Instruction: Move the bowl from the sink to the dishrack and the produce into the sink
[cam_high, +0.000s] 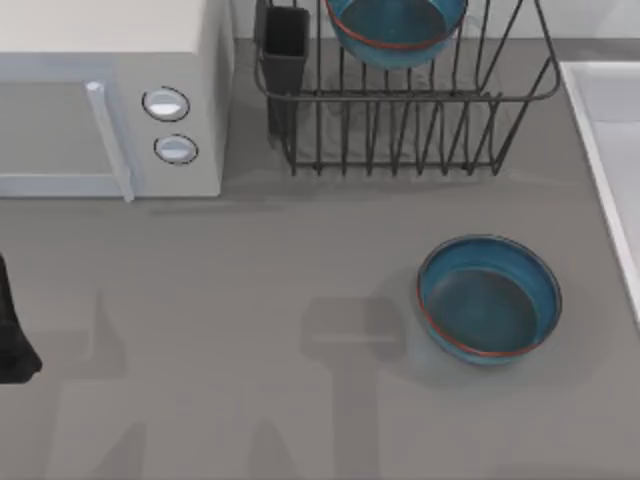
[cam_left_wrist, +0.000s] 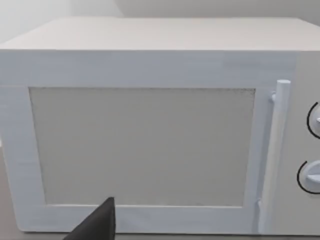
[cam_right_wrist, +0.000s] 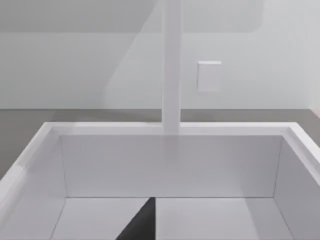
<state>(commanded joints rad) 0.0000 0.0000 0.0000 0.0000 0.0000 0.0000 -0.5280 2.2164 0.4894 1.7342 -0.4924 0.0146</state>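
Bowl in dishrack (cam_high: 420, 140): one blue bowl (cam_high: 396, 28) stands among the bars at 12 o'clock.
Second bowl (cam_high: 488, 297): flat on the grey counter (cam_high: 250, 330) at 4 o'clock, left of the sink (cam_high: 600, 150).
Sink interior: looks bare in the right wrist view.
Produce: none seen.
Left arm (cam_high: 15, 335): at 9 o'clock, facing the microwave (cam_high: 110, 100); fingers cannot be judged.
Right gripper: over the sink; cannot tell its state.
Risk: the lookalike bowl may get moved needlessly; with the produce unlocated, a reach could clip the faucet (cam_right_wrist: 171, 65).

Two bowls (cam_high: 489, 297) (cam_high: 396, 28), one dishrack (cam_high: 400, 130), one microwave (cam_high: 110, 100), seemingly one sink (cam_high: 600, 140).
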